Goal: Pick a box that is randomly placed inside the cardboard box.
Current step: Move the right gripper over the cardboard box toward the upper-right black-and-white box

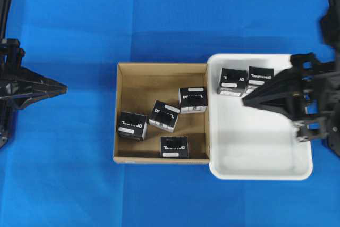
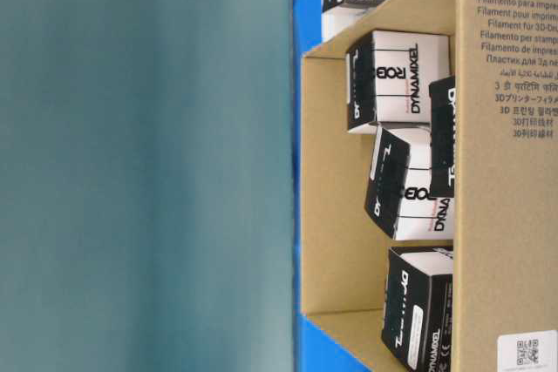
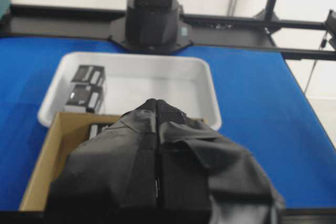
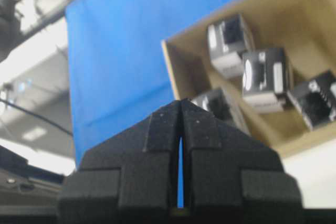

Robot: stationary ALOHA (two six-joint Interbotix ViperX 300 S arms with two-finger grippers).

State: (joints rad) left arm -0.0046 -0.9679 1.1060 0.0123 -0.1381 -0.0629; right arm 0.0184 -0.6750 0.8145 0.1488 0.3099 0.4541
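The right tool [image 1: 245, 99], pressed together and empty, hovers over the white tray [image 1: 260, 171] beside two cartons [image 1: 232, 82], while four DYNAMIXEL-lettered black boxes [image 1: 193, 99] lie in the cardboard box [image 1: 121, 115], its wall reading "3D printing filament", partly cut off.

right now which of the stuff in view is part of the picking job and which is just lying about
Part of the job:
- cardboard box
- four black cartons inside it
- right gripper, shut, over the white tray
- left gripper, shut, off to the side
- white tray

Just lying about:
- two black cartons already in the tray
- blue table cover
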